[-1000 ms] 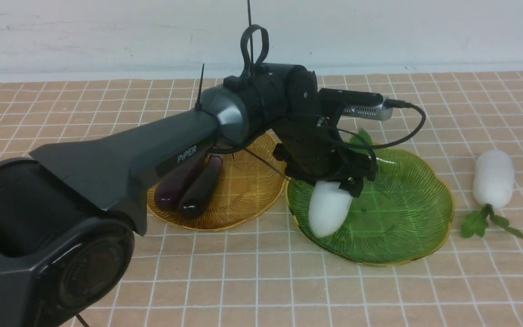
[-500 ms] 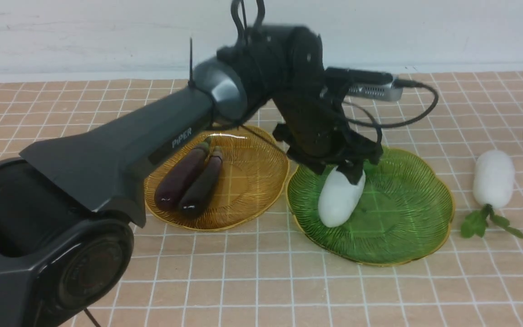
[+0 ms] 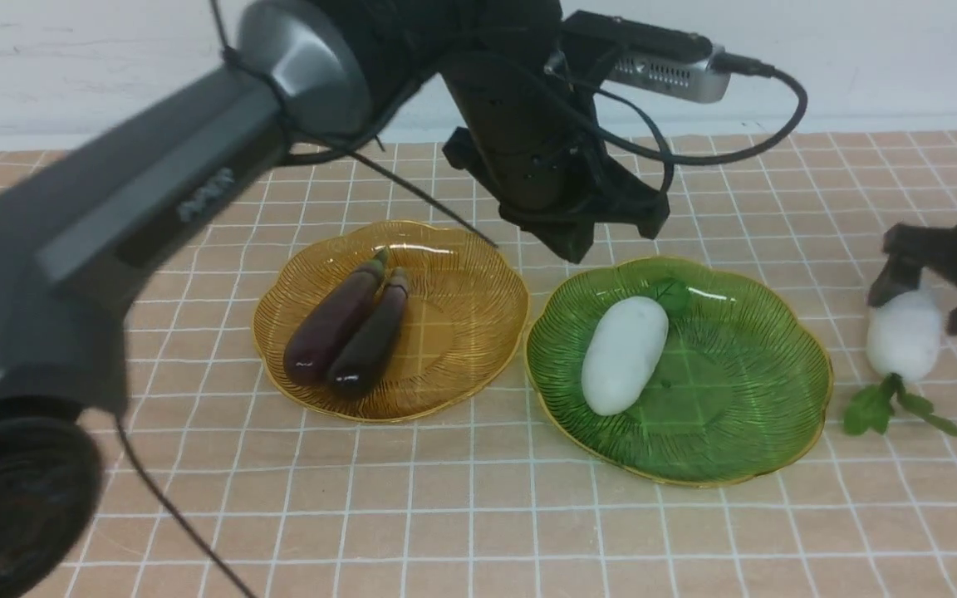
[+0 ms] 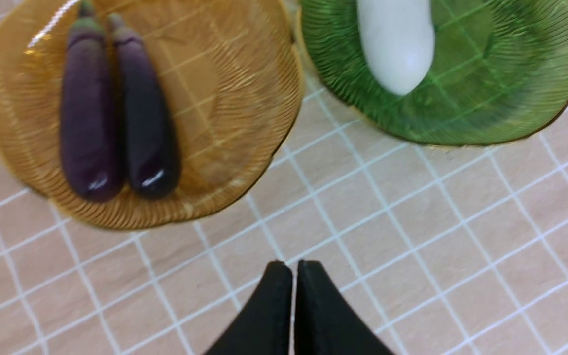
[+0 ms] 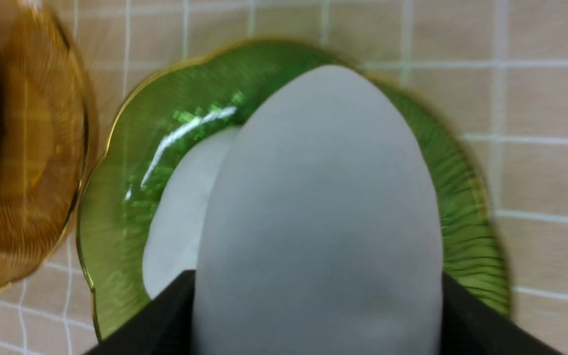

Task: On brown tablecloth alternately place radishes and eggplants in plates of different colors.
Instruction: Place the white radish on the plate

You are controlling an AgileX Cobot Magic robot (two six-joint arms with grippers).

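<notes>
First radish plated
Left gripper has lifted away closed and empty from the green plate; right gripper now clamps the other radish.

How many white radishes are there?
2. One radish lies in the green plate. The other radish sits on the brown tablecloth, right of that plate, with the right end effector closed on it. None seems hidden.
</notes>
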